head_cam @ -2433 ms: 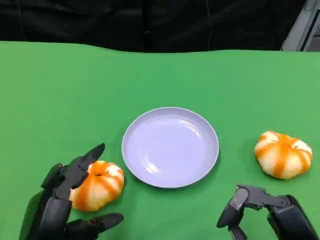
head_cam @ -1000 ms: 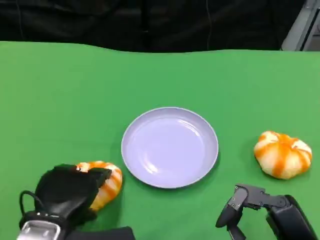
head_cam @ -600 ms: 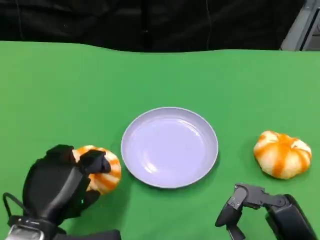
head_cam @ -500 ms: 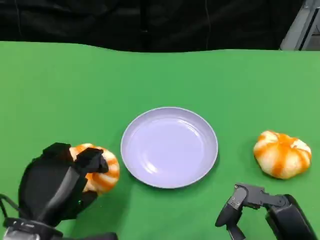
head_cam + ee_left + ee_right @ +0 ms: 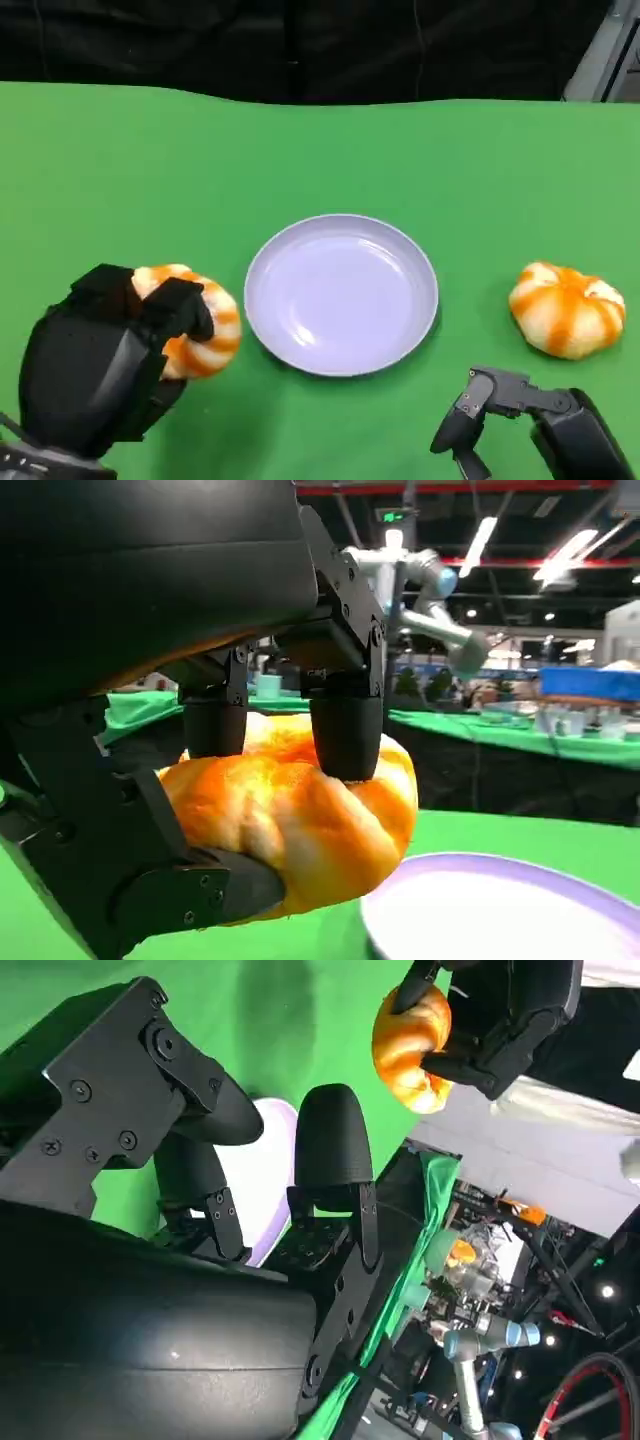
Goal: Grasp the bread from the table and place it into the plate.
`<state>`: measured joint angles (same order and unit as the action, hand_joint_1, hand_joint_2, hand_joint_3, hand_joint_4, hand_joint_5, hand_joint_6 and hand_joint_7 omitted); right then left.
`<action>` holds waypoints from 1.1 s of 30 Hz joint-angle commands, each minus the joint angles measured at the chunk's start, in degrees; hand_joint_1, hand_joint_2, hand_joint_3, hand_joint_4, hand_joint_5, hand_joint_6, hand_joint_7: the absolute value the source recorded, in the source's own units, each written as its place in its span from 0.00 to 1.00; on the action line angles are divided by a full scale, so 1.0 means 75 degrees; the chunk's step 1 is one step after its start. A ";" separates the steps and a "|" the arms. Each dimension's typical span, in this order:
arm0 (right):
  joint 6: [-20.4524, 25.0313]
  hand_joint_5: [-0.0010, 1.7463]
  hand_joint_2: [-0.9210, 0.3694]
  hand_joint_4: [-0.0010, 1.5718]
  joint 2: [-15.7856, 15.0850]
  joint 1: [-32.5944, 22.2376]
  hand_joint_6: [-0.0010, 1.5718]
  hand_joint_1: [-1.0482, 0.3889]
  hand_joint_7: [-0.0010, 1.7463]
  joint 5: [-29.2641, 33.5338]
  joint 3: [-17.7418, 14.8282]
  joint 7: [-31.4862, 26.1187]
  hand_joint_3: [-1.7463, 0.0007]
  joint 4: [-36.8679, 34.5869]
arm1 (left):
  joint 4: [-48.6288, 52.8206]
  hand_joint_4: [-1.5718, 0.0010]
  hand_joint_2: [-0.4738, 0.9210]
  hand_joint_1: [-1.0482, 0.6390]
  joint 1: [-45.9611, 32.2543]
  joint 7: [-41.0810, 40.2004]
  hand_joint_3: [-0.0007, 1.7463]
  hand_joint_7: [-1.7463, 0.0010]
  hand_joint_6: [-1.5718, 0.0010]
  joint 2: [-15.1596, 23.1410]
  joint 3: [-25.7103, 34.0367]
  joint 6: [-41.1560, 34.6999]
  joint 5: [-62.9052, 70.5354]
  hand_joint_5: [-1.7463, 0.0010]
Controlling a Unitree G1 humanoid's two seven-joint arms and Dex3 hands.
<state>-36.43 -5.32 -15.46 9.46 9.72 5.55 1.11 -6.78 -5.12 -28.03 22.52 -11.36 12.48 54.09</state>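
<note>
Two buns are present: the left hand (image 5: 100,365) grips the bread (image 5: 195,325) beside the plate (image 5: 341,294), where its crust dents under the fingers (image 5: 345,730), indicating a soft, light load best cradled across its width, while the right hand (image 5: 520,420) holds nothing.

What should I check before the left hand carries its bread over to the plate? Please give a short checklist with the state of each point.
1. Left hand grips the bread: ok; the left wrist view shows fingers pressing on top and the thumb under it.
2. Bread lifted off the table: ok, the right wrist view shows it held in the air.
3. Plate holds nothing: ok.
4. Way from bread to plate free: ok.
5. Right hand away from the plate: ok, it holds nothing.
6. Second bread outside the way: ok.
</note>
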 commanded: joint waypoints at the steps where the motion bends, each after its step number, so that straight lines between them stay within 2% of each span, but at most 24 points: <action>1: -0.0046 0.90 0.49 0.50 -0.0015 -0.0007 0.53 0.75 0.70 -0.0103 0.0018 -0.0008 0.23 -0.0044 | 0.0343 0.39 0.51 0.56 0.0541 -0.0120 0.79 0.11 0.45 -0.0118 -0.0144 0.0192 -0.0056 0.00; 7: -0.0029 0.91 0.49 0.50 0.0003 -0.0038 0.53 0.75 0.70 0.0016 0.0029 -0.0059 0.23 0.0002 | 0.0923 0.37 0.50 0.55 0.1240 -0.0092 0.81 0.11 0.44 -0.0405 -0.0465 0.0307 -0.0096 0.00; 11: -0.0020 0.91 0.50 0.50 0.0012 -0.0033 0.53 0.75 0.70 0.0081 0.0039 -0.0077 0.22 0.0016 | 0.1406 0.38 0.52 0.53 0.1662 -0.0047 0.82 0.07 0.48 -0.0559 -0.0668 0.0400 -0.0161 0.00; 15: -0.0041 0.91 0.50 0.50 0.0031 -0.0027 0.53 0.73 0.70 -0.0035 0.0067 -0.0032 0.22 -0.0024 | 0.2029 0.38 0.49 0.53 0.2166 -0.0261 0.83 0.02 0.51 -0.0851 -0.0942 0.0429 -0.0087 0.00; 22: -0.0053 0.91 0.49 0.50 0.0025 -0.0022 0.53 0.72 0.70 -0.0045 0.0080 -0.0043 0.24 -0.0015 | 0.2436 0.38 0.50 0.53 0.2541 -0.0395 0.81 0.03 0.51 -0.1017 -0.1126 0.0376 -0.0052 0.00; 23: -0.0067 0.91 0.49 0.50 0.0025 -0.0030 0.53 0.72 0.70 -0.0008 0.0072 -0.0066 0.24 -0.0021 | 0.2353 0.38 0.50 0.53 0.2673 0.0315 0.81 0.03 0.51 -0.1013 -0.1188 0.0265 -0.0270 0.00; 24: -0.0077 0.91 0.49 0.50 0.0025 -0.0036 0.53 0.73 0.70 0.0019 0.0066 -0.0084 0.23 -0.0025 | 0.2283 0.53 0.66 0.50 0.2771 0.0862 0.55 0.41 0.62 -0.1008 -0.1235 0.0176 -0.0440 0.26; 25: -0.0084 0.91 0.49 0.50 0.0024 -0.0039 0.53 0.74 0.70 0.0038 0.0063 -0.0098 0.23 -0.0029 | 0.2222 0.57 0.77 0.49 0.2834 0.1255 0.38 0.63 0.60 -0.1003 -0.1264 0.0107 -0.0565 0.38; 26: -0.0089 0.91 0.49 0.50 0.0024 -0.0043 0.53 0.74 0.70 0.0029 0.0066 -0.0096 0.22 -0.0032 | 0.2079 0.59 0.84 0.48 0.2855 0.1757 0.27 0.77 0.57 -0.0959 -0.1304 -0.0062 -0.0613 0.44; 27: -0.0090 0.91 0.50 0.50 0.0024 -0.0044 0.53 0.74 0.70 0.0015 0.0070 -0.0091 0.22 -0.0033 | 0.1970 0.73 0.92 0.42 0.2843 0.2029 0.15 0.90 0.69 -0.0926 -0.1322 -0.0183 -0.0616 0.58; 29: -0.0091 0.91 0.50 0.50 0.0023 -0.0046 0.53 0.74 0.70 0.0001 0.0074 -0.0086 0.22 -0.0034 | 0.1810 0.79 0.98 0.39 0.2819 0.2377 0.06 0.98 0.75 -0.0896 -0.1333 -0.0344 -0.0625 0.67; 30: -0.0068 0.91 0.50 0.50 0.0022 -0.0054 0.53 0.74 0.70 0.0001 0.0071 -0.0086 0.21 -0.0008 | 0.1585 0.84 0.99 0.35 0.2724 0.2783 0.06 0.99 0.80 -0.0806 -0.1327 -0.0511 -0.0645 0.72; 31: -0.0045 0.91 0.50 0.50 0.0018 -0.0063 0.53 0.74 0.70 -0.0004 0.0067 -0.0082 0.21 0.0018 | 0.1374 0.92 1.00 0.26 0.2630 0.3115 0.07 0.99 0.87 -0.0724 -0.1305 -0.0647 -0.0672 0.83; 33: -0.0030 0.91 0.50 0.50 0.0009 -0.0069 0.53 0.74 0.70 -0.0020 0.0063 -0.0071 0.21 0.0037 | 0.1026 0.98 1.00 0.19 0.2470 0.3585 0.10 1.00 0.93 -0.0608 -0.1228 -0.0821 -0.0794 0.93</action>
<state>-36.50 -4.86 -15.64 10.12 10.42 5.15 0.92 4.02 15.23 -5.16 15.84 -21.36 7.99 49.43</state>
